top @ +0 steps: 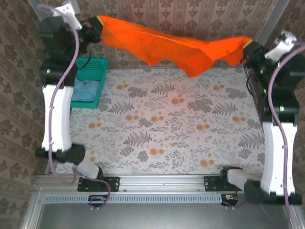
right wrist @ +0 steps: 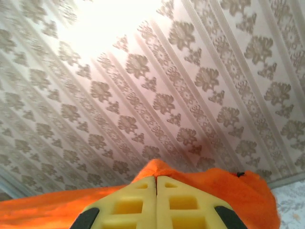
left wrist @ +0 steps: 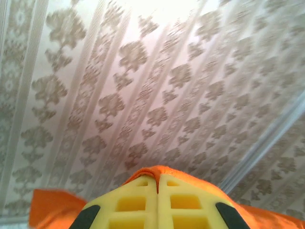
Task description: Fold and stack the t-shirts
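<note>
Yellow fingers [left wrist: 133, 205] of the left gripper [left wrist: 157, 180] press flat against each other at the bottom of the left wrist view. Cloth of the orange t-shirt [left wrist: 52, 207] bulges out around and behind their tips, so the jaws are clamped on its fabric. Beyond them rises patterned wallpaper [left wrist: 143, 95].

The right wrist view gives the mirror of this. The right gripper [right wrist: 156, 180] has its jaws closed tight on the same orange t-shirt [right wrist: 228, 195], which spreads to either side of the tips.

Neither wrist camera tells how the garment hangs; the overhead camera does. From above, the orange t-shirt [top: 167, 43] is stretched between the left gripper [top: 96, 23] and the right gripper [top: 248, 46]. It is held up in the air at the far side of the table [top: 167, 124], sagging in its middle, with one flap drooping lowest right of centre.

The overhead view also takes in the light-blue t-shirt [top: 86, 90], which lies crumpled inside the teal mesh basket [top: 97, 64] at the table's far left corner, just beside the left arm.
</note>
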